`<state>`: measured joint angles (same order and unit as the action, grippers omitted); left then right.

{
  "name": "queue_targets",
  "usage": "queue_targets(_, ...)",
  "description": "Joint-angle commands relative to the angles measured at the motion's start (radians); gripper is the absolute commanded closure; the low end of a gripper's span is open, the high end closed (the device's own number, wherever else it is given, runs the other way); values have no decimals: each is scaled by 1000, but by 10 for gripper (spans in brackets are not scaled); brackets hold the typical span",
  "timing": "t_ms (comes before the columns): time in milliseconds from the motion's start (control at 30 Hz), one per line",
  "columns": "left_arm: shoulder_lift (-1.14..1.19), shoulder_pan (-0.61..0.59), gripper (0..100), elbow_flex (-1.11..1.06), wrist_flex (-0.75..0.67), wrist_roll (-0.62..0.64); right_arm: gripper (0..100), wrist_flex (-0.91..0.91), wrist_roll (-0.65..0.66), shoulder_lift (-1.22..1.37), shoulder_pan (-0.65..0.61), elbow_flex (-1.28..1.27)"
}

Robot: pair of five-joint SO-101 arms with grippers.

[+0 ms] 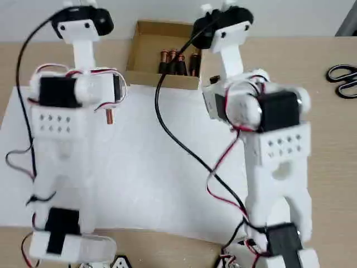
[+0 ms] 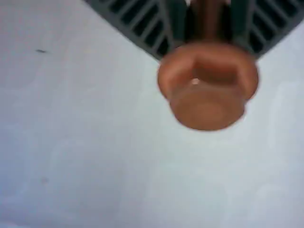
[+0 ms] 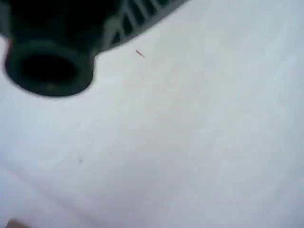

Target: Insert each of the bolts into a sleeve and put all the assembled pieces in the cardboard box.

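Hanging head-down over the white sheet (image 2: 95, 156), a copper bolt (image 2: 207, 88) fills the upper right of the left wrist view. Its shank runs up between the dark ribbed fingers (image 2: 137, 23) of the left gripper (image 2: 207, 21), which are closed on it. The top of the shank is cut off by the frame edge. In the high view the same bolt (image 1: 110, 116) shows as a small copper stub at the left of centre, just under the left arm's white wrist housing.

A black sleeve (image 3: 50, 71) sits at the upper left of the right wrist view, with its open end facing the camera. The right gripper (image 3: 61, 28) is closed on it. One ribbed finger shows beside it, and the other merges with the sleeve's dark body and is hard to make out. From above, the right arm's white housing covers this grip.

The cardboard box (image 1: 162, 79) stands at the top centre of the high view, between the two arms. About four assembled pieces (image 1: 178, 62) lie inside it. Scissors (image 1: 343, 80) lie on the bare worktop (image 1: 329, 145) at the right edge, partly cut off.
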<state>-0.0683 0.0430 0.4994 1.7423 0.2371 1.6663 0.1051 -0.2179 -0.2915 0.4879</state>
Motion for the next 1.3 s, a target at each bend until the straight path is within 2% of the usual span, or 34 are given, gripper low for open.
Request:
queue_targets(0,-172,60,994,-1,9,-2,995,5,3,-131,-1,54)
queue_targets(133,-331,140,994,-87,-2,-2,995,8,2,-268,-1,-29)
queue_targets(233,-446,149,994,-174,-41,-2,994,2,0,-392,-1,-189)
queue_targets(333,-555,147,994,-314,-109,-2,993,-24,-17,-519,-1,-393)
queue_targets(433,-663,147,994,-501,-230,-2,993,-128,-83,-645,1,-618)
queue_targets(567,-798,152,994,-806,-488,-2,993,-437,-103,-774,1,-982)
queue_targets(700,-887,150,994,-1112,-839,0,994,-851,-103,-854,1,-1353)
queue_targets(833,-939,153,994,-1322,-1111,0,995,-1202,-103,-906,-1,-1606)
queue_targets(900,-954,155,994,-1369,-1162,0,995,-1287,-103,-929,-1,-1682)
queue_targets(1000,-959,157,994,-1385,-1172,0,995,-1322,-104,-970,-10,-1755)
queue_targets(1100,-957,161,994,-1382,-1172,0,995,-1326,-106,-1023,-62,-1806)
queue_targets(1267,-959,252,994,-1379,-1174,0,995,-1326,-106,-1130,-180,-1906)
